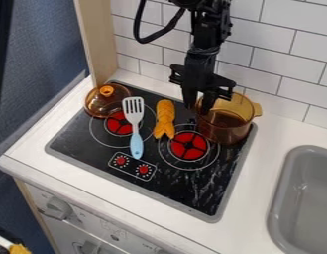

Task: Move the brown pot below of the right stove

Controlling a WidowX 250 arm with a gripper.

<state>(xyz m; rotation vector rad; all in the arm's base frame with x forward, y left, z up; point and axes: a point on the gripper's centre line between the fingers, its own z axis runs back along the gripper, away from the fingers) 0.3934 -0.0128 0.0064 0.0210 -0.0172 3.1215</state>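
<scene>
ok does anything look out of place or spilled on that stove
No spill or damage that I can see. A few things look misplaced: the brown pot sits toward the back right, off the centre of the right burner, the spatula lies partly over the left burner, and the orange item lies straight on the cooktop.

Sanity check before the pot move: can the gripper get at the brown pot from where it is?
Looks like yes. The gripper hangs right at the brown pot's rim, and no lid covers it. The spatula lies off to the view's left, out of the way.
</scene>
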